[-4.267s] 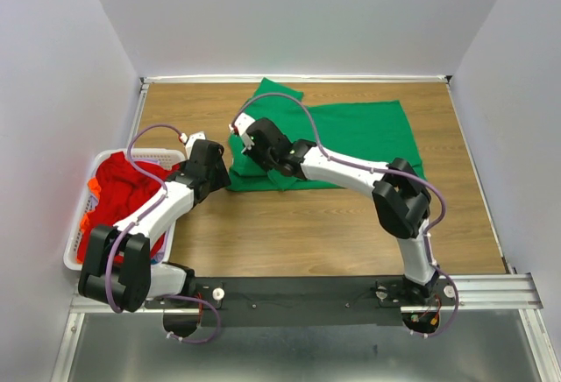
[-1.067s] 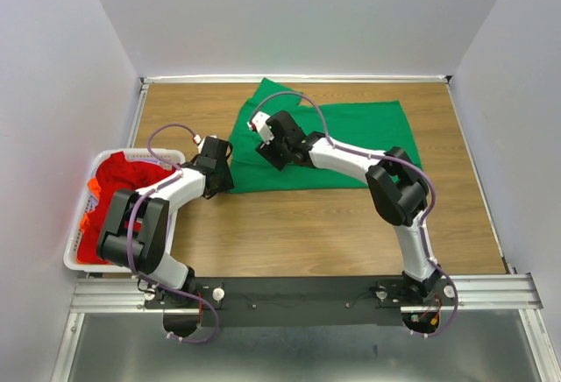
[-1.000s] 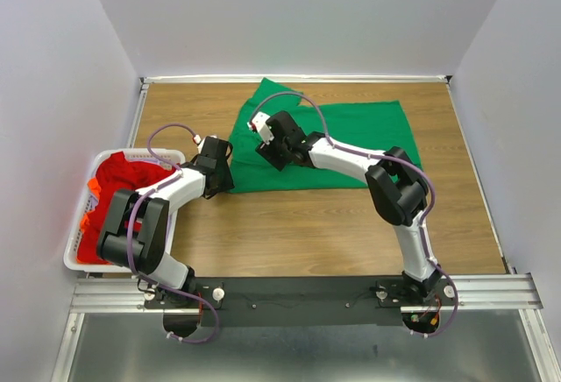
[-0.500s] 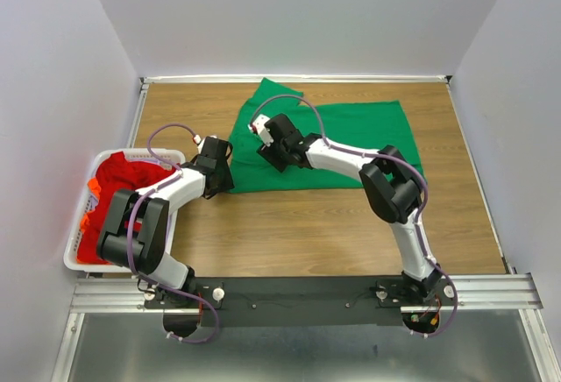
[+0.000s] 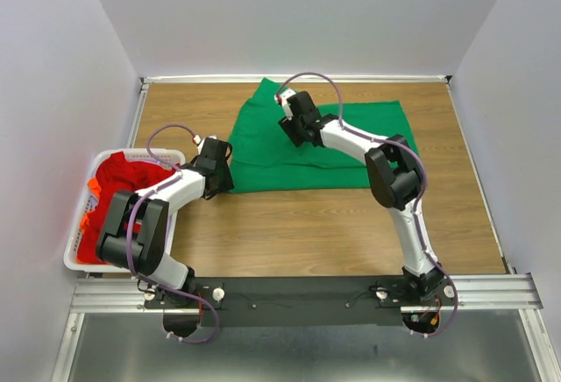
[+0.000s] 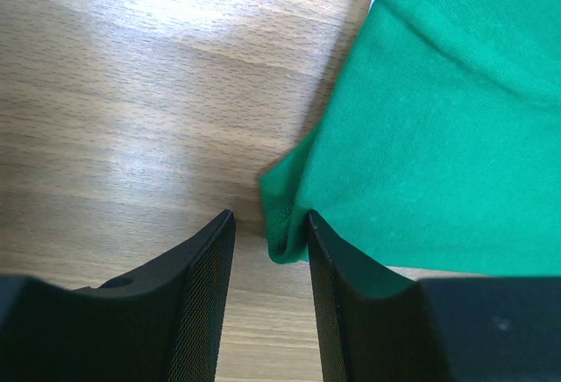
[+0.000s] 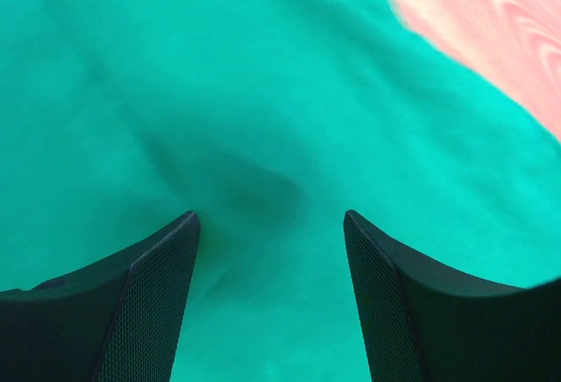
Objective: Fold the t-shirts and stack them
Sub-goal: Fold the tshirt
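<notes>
1. A bright green t-shirt (image 5: pixel 351 145) lies spread flat on the far half of a wooden table (image 5: pixel 307 224).
2. The left gripper (image 6: pixel 268 220) sits low at the shirt's near-left corner. Its jaws are partly apart, straddling the hem without pinching it.
3. The right gripper (image 7: pixel 272 215) hovers over the shirt's far-left part, jaws wide and holding nothing.
4. Red t-shirts (image 5: pixel 118 189) fill a white slatted basket (image 5: pixel 74 246) at the left.
</notes>
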